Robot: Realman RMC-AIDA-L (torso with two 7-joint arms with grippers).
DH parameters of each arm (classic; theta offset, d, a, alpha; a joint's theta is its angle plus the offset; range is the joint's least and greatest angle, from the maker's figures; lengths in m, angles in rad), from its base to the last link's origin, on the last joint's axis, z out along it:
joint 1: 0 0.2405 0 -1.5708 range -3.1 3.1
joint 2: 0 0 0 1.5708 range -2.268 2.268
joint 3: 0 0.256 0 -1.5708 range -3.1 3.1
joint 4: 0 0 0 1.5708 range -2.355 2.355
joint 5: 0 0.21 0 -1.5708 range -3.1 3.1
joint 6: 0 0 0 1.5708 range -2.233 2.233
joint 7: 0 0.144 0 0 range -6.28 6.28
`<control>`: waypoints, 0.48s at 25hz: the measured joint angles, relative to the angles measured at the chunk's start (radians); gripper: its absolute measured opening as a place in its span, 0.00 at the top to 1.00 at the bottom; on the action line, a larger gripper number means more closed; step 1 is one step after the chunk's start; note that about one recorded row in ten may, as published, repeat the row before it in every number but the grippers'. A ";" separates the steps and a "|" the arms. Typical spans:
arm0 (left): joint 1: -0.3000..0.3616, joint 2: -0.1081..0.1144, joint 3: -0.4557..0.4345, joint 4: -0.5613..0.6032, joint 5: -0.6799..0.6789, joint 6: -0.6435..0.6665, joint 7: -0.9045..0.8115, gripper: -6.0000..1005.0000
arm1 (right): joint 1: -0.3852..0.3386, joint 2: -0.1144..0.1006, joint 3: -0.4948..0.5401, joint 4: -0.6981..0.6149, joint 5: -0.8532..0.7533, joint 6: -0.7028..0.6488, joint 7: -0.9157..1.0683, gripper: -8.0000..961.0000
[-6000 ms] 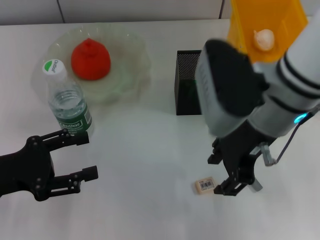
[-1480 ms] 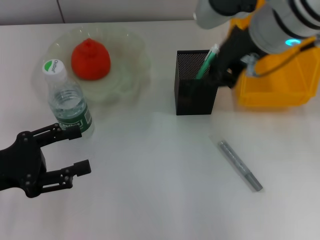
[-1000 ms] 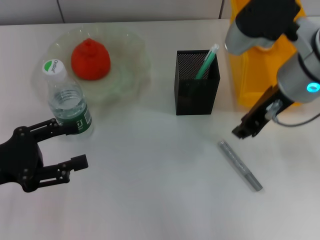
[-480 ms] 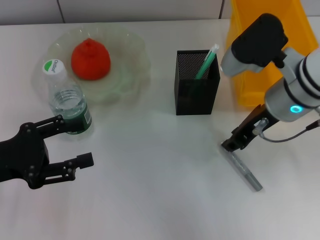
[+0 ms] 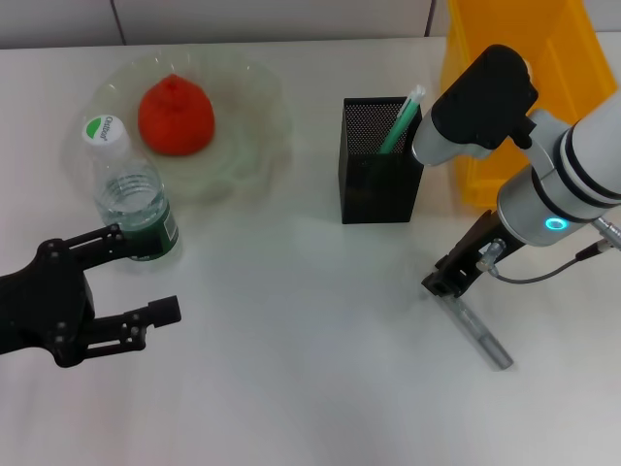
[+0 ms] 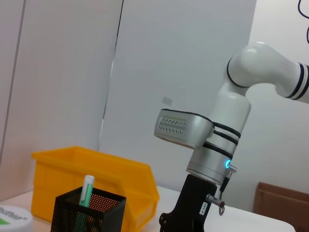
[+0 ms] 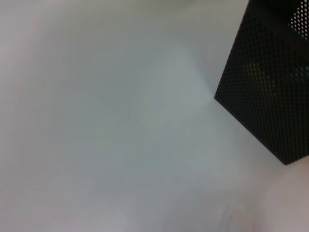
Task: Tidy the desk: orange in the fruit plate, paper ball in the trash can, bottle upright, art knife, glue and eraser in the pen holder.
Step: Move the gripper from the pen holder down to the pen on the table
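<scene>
The orange (image 5: 175,115) lies in the pale-green fruit plate (image 5: 260,92) at the back left. The bottle (image 5: 134,200) stands upright in front of the plate. My left gripper (image 5: 144,278) is open and empty, just in front of the bottle. The black mesh pen holder (image 5: 380,165) holds a green-and-white stick (image 5: 404,115). The grey art knife (image 5: 482,333) lies on the table. My right gripper (image 5: 448,279) is low at the knife's far end. The eraser and the paper ball are out of view.
The yellow trash can (image 5: 509,68) stands at the back right, behind my right arm. The left wrist view shows the trash can (image 6: 96,171), the pen holder (image 6: 87,212) and my right arm (image 6: 207,159). The right wrist view shows the pen holder (image 7: 270,92) and bare table.
The eraser no longer lies on the table. My right gripper has moved from over the pen holder down to the art knife's far end. My left arm has barely moved.
</scene>
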 joint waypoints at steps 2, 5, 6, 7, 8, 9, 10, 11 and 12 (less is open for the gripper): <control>0.001 -0.002 -0.003 -0.001 0.000 -0.001 0.000 0.20 | 0.001 0.000 0.000 0.003 0.000 0.003 -0.002 0.70; 0.002 -0.002 -0.004 -0.001 0.000 -0.004 0.000 0.20 | 0.002 -0.002 0.000 0.012 0.000 0.013 -0.015 0.72; 0.002 -0.003 -0.004 -0.002 0.000 -0.005 0.000 0.20 | 0.002 -0.002 0.000 0.012 0.000 0.013 -0.015 0.72; 0.002 -0.003 -0.004 -0.002 0.000 -0.007 0.000 0.20 | 0.000 -0.002 0.000 0.013 0.000 0.014 -0.018 0.73; 0.002 -0.003 -0.005 -0.003 0.000 -0.008 0.000 0.20 | -0.001 -0.002 0.000 0.012 0.000 0.015 -0.021 0.74; 0.003 -0.003 -0.005 -0.003 0.000 -0.008 0.000 0.20 | -0.003 -0.002 0.000 0.011 0.000 0.015 -0.023 0.74; 0.004 -0.004 -0.005 -0.003 0.000 -0.009 0.000 0.20 | -0.006 -0.001 0.000 0.007 0.000 0.015 -0.027 0.75; 0.004 -0.004 -0.005 -0.003 0.000 -0.009 0.000 0.20 | -0.006 -0.001 0.000 0.007 0.000 0.015 -0.027 0.76; 0.005 -0.004 -0.005 -0.004 -0.001 -0.009 0.000 0.20 | -0.006 -0.001 0.000 0.005 0.000 0.015 -0.027 0.78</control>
